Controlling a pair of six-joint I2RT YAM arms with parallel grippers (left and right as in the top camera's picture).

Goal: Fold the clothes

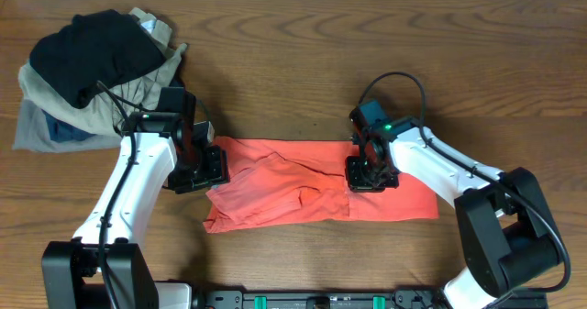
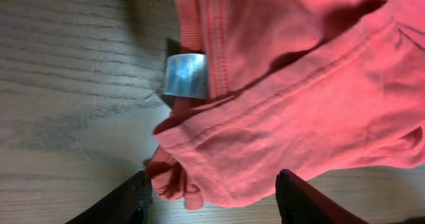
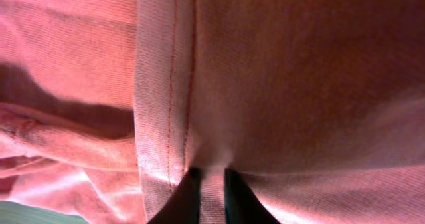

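Right fingers are just letting go of a fold of the red-orange T-shirt; left fingers stand released, shirt edge between them.

Overhead looks straight down on the whole worktop; both my wrist cameras sit close against the shirt, which all views share.

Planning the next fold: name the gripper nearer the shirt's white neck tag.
Left. The left gripper sits open at the collar end, the neck tag just ahead of it; the right gripper is letting go of the T-shirt farther along.
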